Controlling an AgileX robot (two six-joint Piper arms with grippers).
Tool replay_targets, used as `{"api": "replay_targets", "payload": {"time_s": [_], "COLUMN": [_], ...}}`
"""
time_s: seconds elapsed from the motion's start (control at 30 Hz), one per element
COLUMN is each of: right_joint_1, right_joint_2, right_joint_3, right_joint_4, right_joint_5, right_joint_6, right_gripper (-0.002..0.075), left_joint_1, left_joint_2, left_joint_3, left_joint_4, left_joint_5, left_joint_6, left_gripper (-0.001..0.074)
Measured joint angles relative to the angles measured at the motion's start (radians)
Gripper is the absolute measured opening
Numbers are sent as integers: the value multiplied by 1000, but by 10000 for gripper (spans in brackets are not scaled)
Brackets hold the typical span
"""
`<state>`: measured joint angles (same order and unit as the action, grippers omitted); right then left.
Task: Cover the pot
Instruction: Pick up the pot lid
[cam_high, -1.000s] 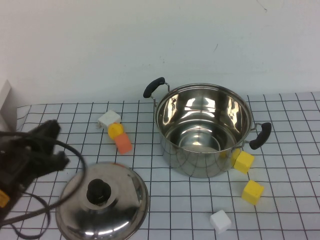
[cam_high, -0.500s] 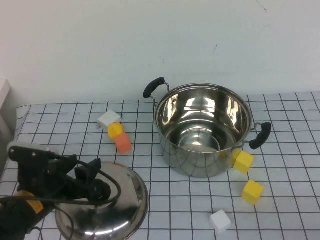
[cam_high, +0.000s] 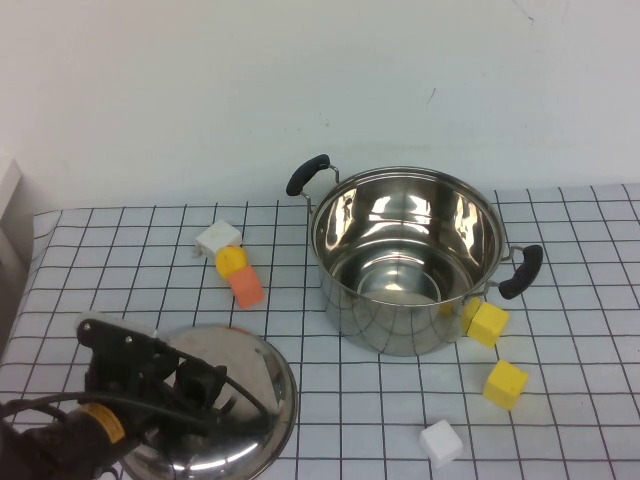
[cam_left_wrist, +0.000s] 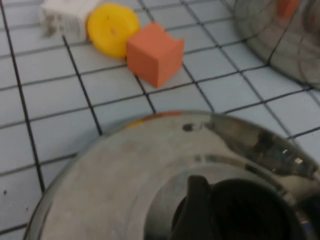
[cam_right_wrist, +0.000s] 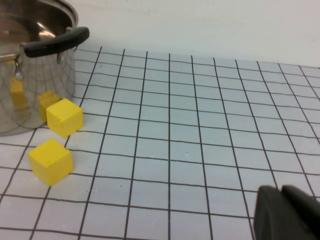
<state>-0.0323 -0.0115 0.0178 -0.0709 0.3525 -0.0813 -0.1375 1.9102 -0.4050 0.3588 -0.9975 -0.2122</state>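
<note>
Lid knob (cam_left_wrist: 235, 210) behind left end effector (cam_high: 205, 385).

The pot (cam_high: 408, 260) is a large, deep, round vessel of shiny stainless steel, standing upright and uncovered on the gridded bench, right of the middle and toward the far edge. Its polished inside is empty, and two black handles stick out from the rim, one toward the far-left corner and one toward the right edge. The right wrist view shows its mirrored wall (cam_right_wrist: 30, 75) reflecting grid lines.
</note>
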Motion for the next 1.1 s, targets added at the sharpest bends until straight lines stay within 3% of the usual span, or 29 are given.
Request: {"api": "replay_targets", "payload": {"time_s": [0.23, 0.37, 0.63, 0.8, 0.97, 1.1], "right_joint_1": [0, 0, 0, 0, 0, 0], "right_joint_2": [0, 0, 0, 0, 0, 0], "right_joint_3": [0, 0, 0, 0, 0, 0], "right_joint_4": [0, 0, 0, 0, 0, 0], "right_joint_5": [0, 0, 0, 0, 0, 0], "right_joint_6": [0, 0, 0, 0, 0, 0], "right_gripper": [9, 9, 9, 9, 9, 9], "left_joint_1": [-26, -26, -26, -28, -28, -28], "left_joint_2": [106, 126, 120, 0, -185, -333], "left_joint_3": [-18, -24, -16, 25, 35, 1], "left_joint_4": [-90, -94, -92, -125, -281, -244], "left_joint_5": [-47, -78, -127, -106, 16, 153], "left_joint_6": [10, 1, -72, -80, -68, -60], "left_gripper": [476, 330, 330, 330, 330, 330]}}
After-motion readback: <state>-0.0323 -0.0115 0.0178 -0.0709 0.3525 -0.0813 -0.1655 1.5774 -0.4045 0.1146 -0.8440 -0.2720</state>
